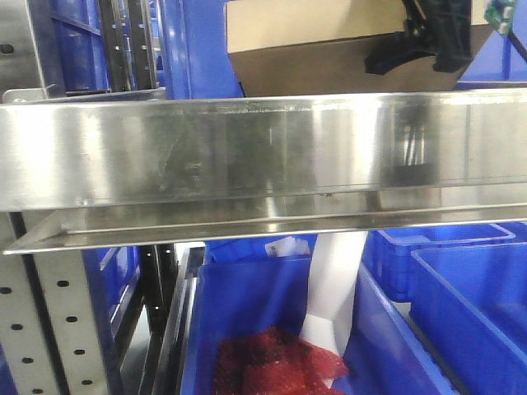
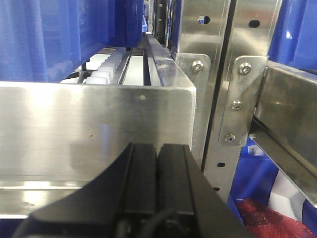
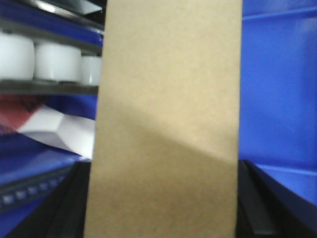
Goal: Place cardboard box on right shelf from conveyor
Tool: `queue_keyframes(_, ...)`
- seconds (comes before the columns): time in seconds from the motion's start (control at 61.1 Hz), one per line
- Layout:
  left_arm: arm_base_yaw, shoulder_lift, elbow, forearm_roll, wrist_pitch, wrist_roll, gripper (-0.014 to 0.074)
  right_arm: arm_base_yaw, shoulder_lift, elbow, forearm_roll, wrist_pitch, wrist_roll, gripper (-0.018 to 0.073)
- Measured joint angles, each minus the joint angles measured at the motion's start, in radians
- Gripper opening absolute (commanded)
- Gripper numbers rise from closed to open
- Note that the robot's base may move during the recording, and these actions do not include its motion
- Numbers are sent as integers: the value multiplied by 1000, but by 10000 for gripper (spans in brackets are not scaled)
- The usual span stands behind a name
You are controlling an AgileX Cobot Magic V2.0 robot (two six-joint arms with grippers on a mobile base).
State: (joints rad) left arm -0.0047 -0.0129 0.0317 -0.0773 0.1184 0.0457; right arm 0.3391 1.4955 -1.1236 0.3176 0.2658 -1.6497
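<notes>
blue plastic bins (image 1: 461,304) crowd a steel racking bay, above and below a shiny steel shelf (image 1: 263,144) whose broad front lip spans the front view from edge to edge. grey perforated uprights (image 1: 58,329) carry it at the left end. above and behind that lip, toward its right half, a plain tan cardboard box (image 1: 313,49) hangs with its underside in shadow; whether it touches the shelf cannot be told, as the lip hides its base. the right gripper (image 1: 436,41), black, is at the box's right end, near the top right corner of the front view. from the right wrist camera the box (image 3: 166,124) fills the middle of the picture, with dark fingers (image 3: 67,208) pressed against both of its long sides at the bottom, so this hand is clamped on the box. white rollers (image 3: 54,62) line a rail at upper left of that view. in the bin below the shelf lie a red mesh bag (image 1: 272,366) and a white sheet (image 1: 333,288). the left gripper (image 2: 158,168) sits low before a neighbouring steel lip (image 2: 94,134), its two black fingers together with only a thin seam between them, holding nothing. bolted brackets (image 2: 237,99) join the uprights beside it. the conveyor is not in any view.
</notes>
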Motion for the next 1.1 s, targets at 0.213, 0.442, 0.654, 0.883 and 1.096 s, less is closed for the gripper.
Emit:
queue_keyframes(0.213,0,0,0,0,0,0,-116,-4,1,0,6,-2,57,624)
queue_keyframes(0.442,0,0,0,0,0,0,-116,-4,-23,0,9,28,126,624)
queue_keyframes(0.654,0,0,0,0,0,0,-116,-4,-83,0,11,105,320,624)
queue_keyframes(0.883,0,0,0,0,0,0,-116,-4,-186,19,11,142,781,621)
queue_keyframes(1.096,0,0,0,0,0,0,-116,-4,-368,153,-83,94,1301,621)
